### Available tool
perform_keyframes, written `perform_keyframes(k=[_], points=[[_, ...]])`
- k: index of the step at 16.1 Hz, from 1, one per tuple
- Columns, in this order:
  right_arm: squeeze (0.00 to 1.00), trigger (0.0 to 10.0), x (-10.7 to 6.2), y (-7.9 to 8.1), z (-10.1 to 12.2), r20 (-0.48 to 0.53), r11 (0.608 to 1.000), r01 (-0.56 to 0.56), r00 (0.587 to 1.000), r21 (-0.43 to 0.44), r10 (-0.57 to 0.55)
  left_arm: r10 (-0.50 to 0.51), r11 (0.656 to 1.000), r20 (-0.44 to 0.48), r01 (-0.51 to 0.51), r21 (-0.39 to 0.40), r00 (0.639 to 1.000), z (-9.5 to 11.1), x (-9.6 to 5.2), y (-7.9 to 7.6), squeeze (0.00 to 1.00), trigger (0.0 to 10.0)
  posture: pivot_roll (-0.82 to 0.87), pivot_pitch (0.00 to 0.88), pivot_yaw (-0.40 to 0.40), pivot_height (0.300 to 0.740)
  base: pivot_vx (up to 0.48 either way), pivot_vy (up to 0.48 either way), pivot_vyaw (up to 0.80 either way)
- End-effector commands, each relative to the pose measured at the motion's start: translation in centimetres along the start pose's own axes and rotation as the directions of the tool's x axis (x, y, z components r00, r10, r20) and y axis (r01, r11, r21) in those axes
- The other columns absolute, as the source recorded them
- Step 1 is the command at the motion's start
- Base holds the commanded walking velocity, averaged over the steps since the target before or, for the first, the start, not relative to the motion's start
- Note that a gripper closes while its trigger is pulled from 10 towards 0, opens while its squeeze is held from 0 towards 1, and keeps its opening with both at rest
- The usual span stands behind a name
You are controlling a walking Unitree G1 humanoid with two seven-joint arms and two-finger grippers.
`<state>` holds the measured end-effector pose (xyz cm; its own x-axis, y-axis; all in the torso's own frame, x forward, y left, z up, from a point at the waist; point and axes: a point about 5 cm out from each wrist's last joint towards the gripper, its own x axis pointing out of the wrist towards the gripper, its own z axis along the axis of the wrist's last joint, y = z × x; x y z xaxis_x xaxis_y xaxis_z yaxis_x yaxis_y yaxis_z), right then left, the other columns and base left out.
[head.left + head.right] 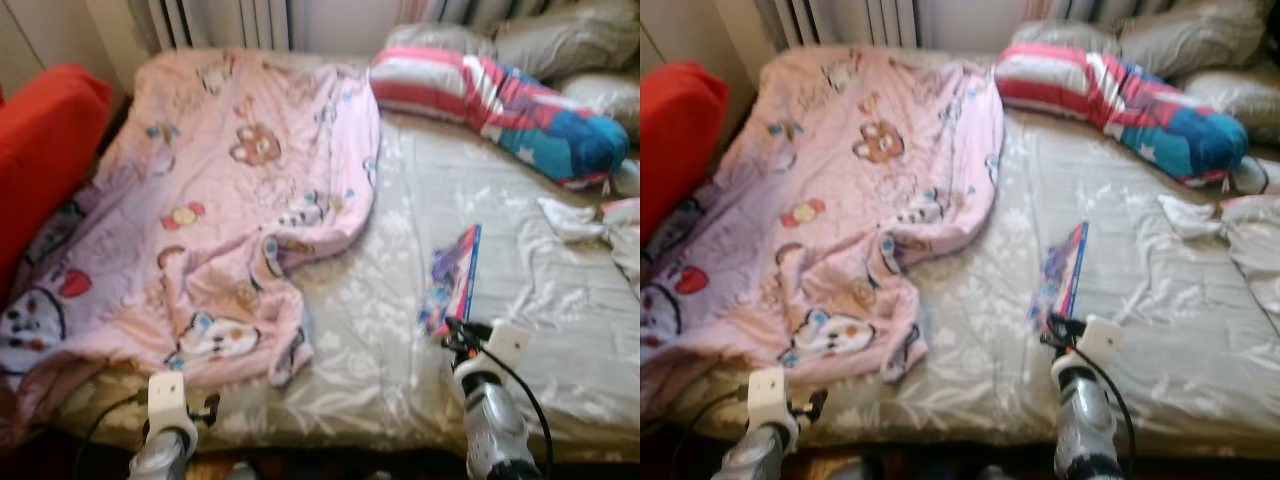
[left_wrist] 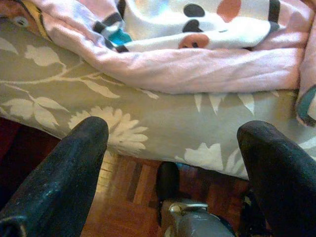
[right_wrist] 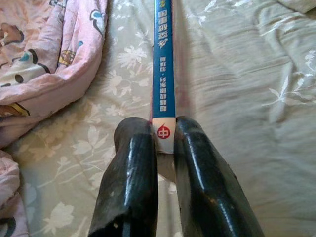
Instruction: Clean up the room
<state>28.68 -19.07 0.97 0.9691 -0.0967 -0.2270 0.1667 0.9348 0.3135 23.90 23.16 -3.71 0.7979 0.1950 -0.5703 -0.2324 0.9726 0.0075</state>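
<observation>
A thin book with a blue spine [image 3: 163, 64] is held up above the grey flowered sheet [image 1: 390, 340] of the bed. My right gripper [image 3: 163, 131] is shut on the near end of that spine. From the head, the book [image 1: 452, 275] rises just beyond the right gripper [image 1: 455, 335] near the bed's front edge. A crumpled pink cartoon blanket [image 1: 220, 200] covers the bed's left half. My left gripper [image 2: 175, 133] is open, low at the front edge of the bed, below the blanket's hem [image 2: 187, 69], holding nothing.
A red, white and blue striped pillow [image 1: 500, 105] and grey pillows [image 1: 570, 40] lie at the head of the bed. White cloth [image 1: 570, 218] lies at the right. A red cushion [image 1: 40, 150] sits at the left. Wooden floor [image 2: 128, 197] shows under the bed's edge.
</observation>
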Motion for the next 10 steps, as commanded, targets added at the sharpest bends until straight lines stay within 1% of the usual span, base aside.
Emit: perform_keyframes(k=[1,3,5,8,9,10], points=[[0.0,10.0,0.11,0.07,0.56,0.037,1.0,-0.006,0.999,-0.011,0.006,0.02,1.0,-0.041,-0.021,-0.012,0.999,-1.28,-0.43,0.48,0.0,10.0,0.15,0.219,-0.044,0.74,0.0,-0.281,0.0],[0.0,10.0,0.1,0.09,0.51,0.033,1.0,-0.011,0.999,-0.014,0.011,0.022,1.0,-0.04,-0.023,-0.016,0.999,-1.37,-0.47,0.41,0.0,10.0,0.15,0.225,-0.048,0.74,0.0,-0.281,0.0],[0.0,10.0,0.23,0.15,0.67,0.034,1.0,-0.013,0.999,-0.022,0.014,0.028,0.999,-0.053,-0.03,-0.026,0.998,-1.69,-0.56,0.42,0.0,10.0,0.13,0.211,-0.044,0.74,0.0,-0.285,0.0],[0.0,10.0,0.57,0.45,1.14,0.05,1.0,-0.008,0.999,-0.013,0.008,0.028,0.999,-0.065,-0.029,-0.013,0.997,-1.61,-0.49,0.57,0.0,10.0,0.12,0.196,-0.03,0.74,0.0,-0.315,0.0],[0.0,10.0,0.7,0.61,1.28,0.054,1.0,-0.007,0.999,-0.012,0.007,0.016,1.0,-0.061,-0.015,0.016,0.998,-1.25,-0.34,0.54,0.0,10.0,0.13,0.197,-0.011,0.74,0.0,-0.319,0.0],[0.0,10.0,0.71,0.43,1.45,0.065,1.0,0.001,0.998,0.0,-0.001,0.006,0.999,-0.055,-0.004,0.034,0.998,-1.05,-0.27,0.42,0.0,10.0,0.14,0.202,-0.009,0.74,0.0,-0.319,0.0]])
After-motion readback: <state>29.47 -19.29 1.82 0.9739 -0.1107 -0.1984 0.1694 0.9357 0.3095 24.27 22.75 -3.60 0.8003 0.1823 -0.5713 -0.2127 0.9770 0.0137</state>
